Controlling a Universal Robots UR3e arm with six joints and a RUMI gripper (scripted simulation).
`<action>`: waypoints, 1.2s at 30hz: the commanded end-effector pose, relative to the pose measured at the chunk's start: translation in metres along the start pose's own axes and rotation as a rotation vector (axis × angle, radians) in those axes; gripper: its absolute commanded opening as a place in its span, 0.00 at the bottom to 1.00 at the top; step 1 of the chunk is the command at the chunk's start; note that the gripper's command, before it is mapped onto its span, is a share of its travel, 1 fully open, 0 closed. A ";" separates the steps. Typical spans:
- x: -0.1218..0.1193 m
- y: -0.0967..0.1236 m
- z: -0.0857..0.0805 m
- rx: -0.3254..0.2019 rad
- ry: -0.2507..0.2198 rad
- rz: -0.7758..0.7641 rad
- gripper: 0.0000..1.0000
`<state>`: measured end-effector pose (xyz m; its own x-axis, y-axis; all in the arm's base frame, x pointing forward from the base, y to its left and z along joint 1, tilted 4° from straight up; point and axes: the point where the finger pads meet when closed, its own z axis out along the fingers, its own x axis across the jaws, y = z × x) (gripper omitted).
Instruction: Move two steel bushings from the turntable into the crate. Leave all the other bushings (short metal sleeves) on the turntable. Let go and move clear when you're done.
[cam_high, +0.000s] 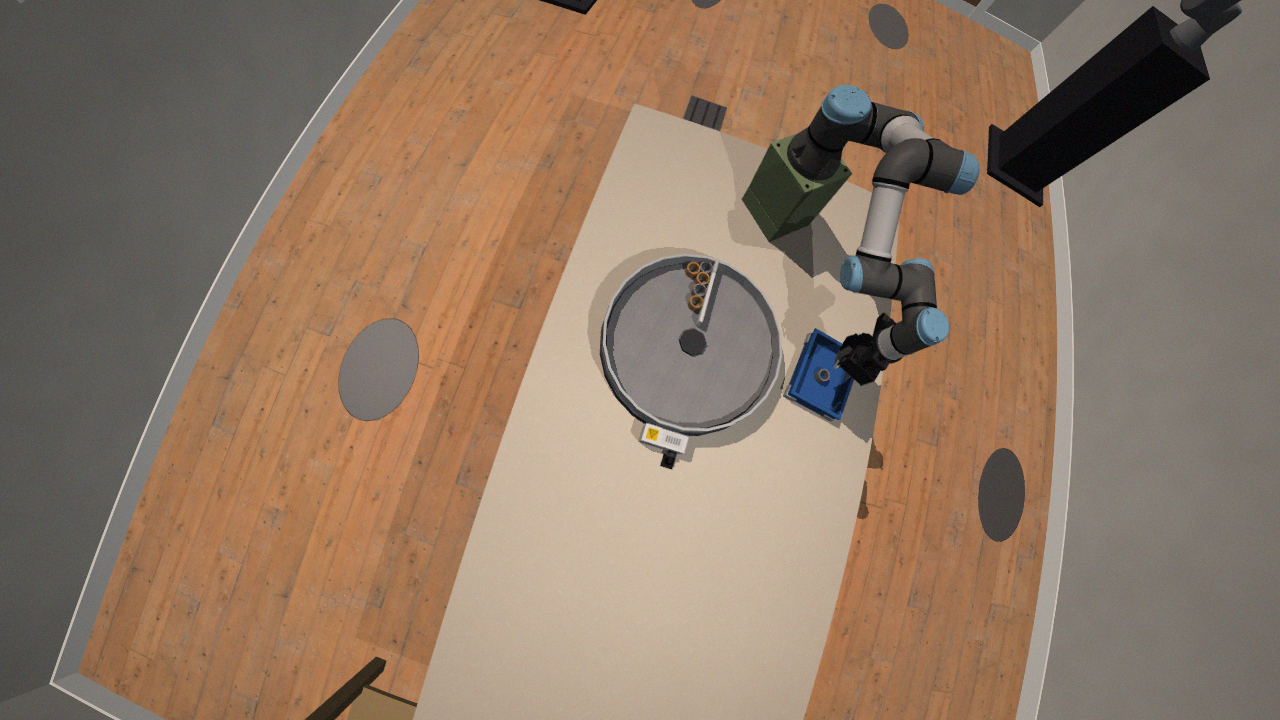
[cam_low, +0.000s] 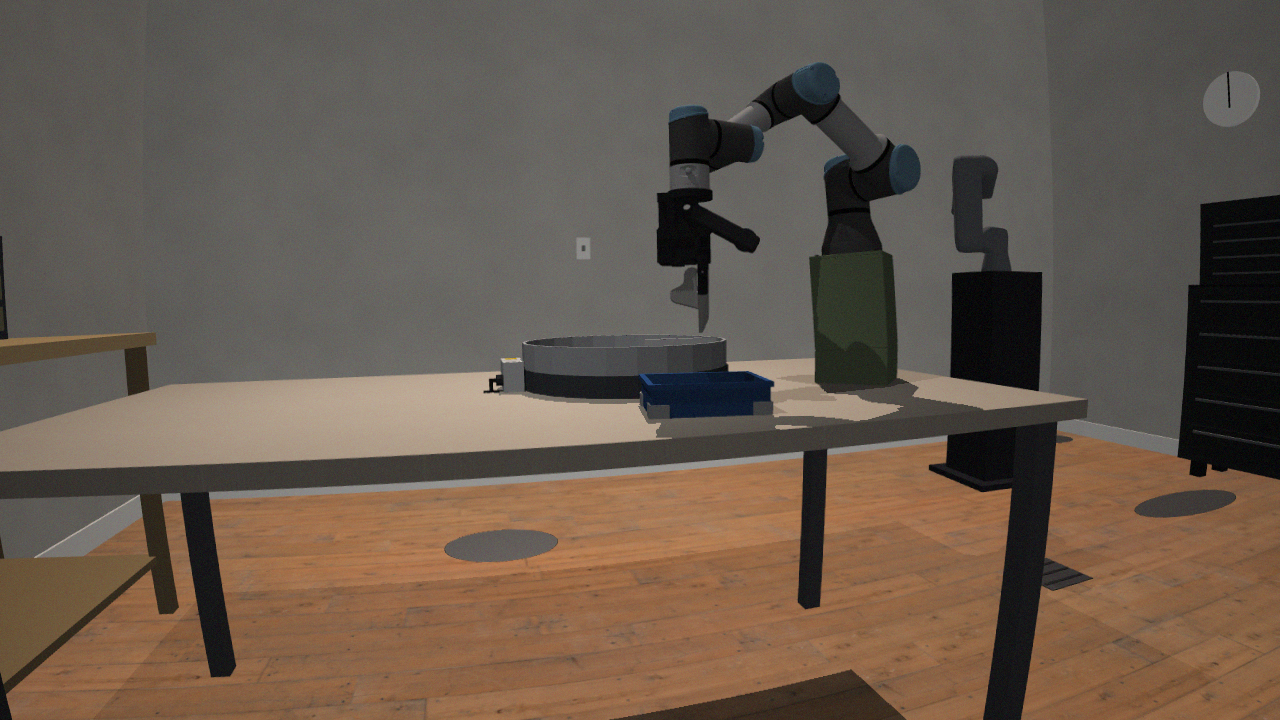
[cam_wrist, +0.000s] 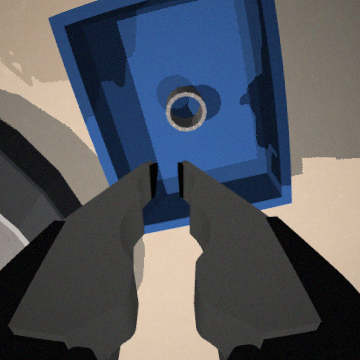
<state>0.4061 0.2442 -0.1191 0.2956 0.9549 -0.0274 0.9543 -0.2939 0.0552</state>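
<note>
Black and grey, the hand (cam_high: 838, 362) (cam_low: 702, 329) (cam_wrist: 167, 165) was almost shut over the blue box (cam_high: 810, 394) (cam_low: 707, 399) (cam_wrist: 200, 50), holding nothing. One round metal ring (cam_high: 817, 375) (cam_wrist: 186, 128) sat inside; grey rings (cam_high: 694, 290) and orange rings (cam_high: 690, 303) sat on the round plate (cam_high: 662, 376).

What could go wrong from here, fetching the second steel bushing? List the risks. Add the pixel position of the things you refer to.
- Wrong pick: on the turntable (cam_high: 653, 376) (cam_low: 617, 360) (cam_wrist: 30, 180), two grey bushings sit among three copper-coloured ones, so the gripper (cam_high: 837, 363) (cam_low: 702, 330) (cam_wrist: 167, 165) might take a copper one.
- Tight access: the bushings crowd beside the white bar (cam_high: 709, 291), so fingers could hit it or shove neighbours.
- Bad drop: the next bushing could land on the one in the crate (cam_high: 810, 391) (cam_low: 707, 398) (cam_wrist: 200, 45).
</note>
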 end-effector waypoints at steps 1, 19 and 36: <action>0.001 0.001 -0.001 -0.003 0.002 0.000 0.06; -0.016 0.005 -0.001 -0.002 0.002 0.000 0.06; -0.100 0.019 -0.001 -0.002 0.002 0.000 0.06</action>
<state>0.3984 0.1766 -0.1174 0.2970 0.9541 -0.0374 0.9543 -0.2952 0.0470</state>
